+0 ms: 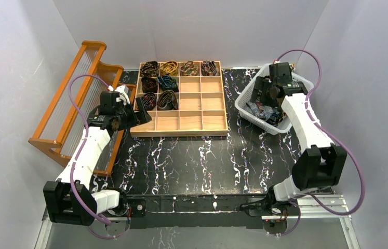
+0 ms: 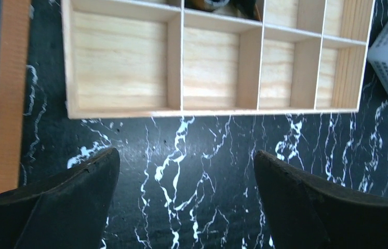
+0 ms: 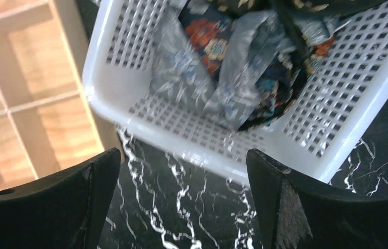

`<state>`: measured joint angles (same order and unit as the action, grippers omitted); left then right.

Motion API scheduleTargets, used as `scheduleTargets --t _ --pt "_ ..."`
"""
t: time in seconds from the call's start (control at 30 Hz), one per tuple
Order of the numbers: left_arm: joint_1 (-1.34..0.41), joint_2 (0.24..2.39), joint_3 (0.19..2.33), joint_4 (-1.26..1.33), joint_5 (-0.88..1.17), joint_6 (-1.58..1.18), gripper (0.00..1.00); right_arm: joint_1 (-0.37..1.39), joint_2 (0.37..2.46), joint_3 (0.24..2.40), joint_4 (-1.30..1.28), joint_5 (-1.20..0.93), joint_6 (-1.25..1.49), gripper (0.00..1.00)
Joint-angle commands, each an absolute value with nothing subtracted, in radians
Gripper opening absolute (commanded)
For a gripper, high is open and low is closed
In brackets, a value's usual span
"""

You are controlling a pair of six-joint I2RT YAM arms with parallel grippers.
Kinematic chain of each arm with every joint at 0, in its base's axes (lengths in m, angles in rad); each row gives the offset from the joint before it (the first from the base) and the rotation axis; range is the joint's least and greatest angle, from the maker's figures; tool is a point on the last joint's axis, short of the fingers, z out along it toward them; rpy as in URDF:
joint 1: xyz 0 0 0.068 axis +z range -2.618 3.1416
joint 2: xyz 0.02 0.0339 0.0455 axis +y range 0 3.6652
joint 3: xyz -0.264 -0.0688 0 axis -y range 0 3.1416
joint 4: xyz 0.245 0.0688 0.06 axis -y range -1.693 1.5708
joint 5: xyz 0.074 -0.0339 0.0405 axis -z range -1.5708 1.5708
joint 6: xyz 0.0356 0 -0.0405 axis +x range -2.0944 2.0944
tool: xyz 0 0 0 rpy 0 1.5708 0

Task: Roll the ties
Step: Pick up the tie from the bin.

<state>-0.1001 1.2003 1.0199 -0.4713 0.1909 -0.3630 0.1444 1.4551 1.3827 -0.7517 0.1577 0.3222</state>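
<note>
Fabric, patterned: we see the loose ties (image 3: pixel 233 78) heaped in the white basket (image 3: pixel 358 104), and the rolled ties (image 1: pixel 168 83) filling upper cells of the wooden tray (image 1: pixel 202 122). Both the left gripper (image 2: pixel 186 166) and the right gripper (image 3: pixel 184 161) gape wide, holding nothing. We judge the cloth light, limp and slippery; pinch one near a free end.

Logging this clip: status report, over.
Left gripper open, empty, near the wooden tray. Right gripper open, empty, at the basket. Loose ties in basket; rolled ties in tray. Nothing blocking.
</note>
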Motion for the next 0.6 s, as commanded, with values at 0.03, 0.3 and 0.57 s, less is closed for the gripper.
scheduleTargets --t 0.03,0.3,0.57 --pt "-0.094 1.124 0.949 -0.439 0.299 -0.37 0.98 0.043 1.627 1.552 -0.764 0.224 0.37 0.99" --pt "-0.094 1.075 0.902 -0.436 0.369 -0.289 0.98 -0.045 1.83 1.712 -0.751 0.127 0.378 0.83" --pt "-0.094 1.041 0.807 -0.366 0.405 -0.287 0.98 -0.059 2.022 1.86 -0.646 0.16 0.465 0.86"
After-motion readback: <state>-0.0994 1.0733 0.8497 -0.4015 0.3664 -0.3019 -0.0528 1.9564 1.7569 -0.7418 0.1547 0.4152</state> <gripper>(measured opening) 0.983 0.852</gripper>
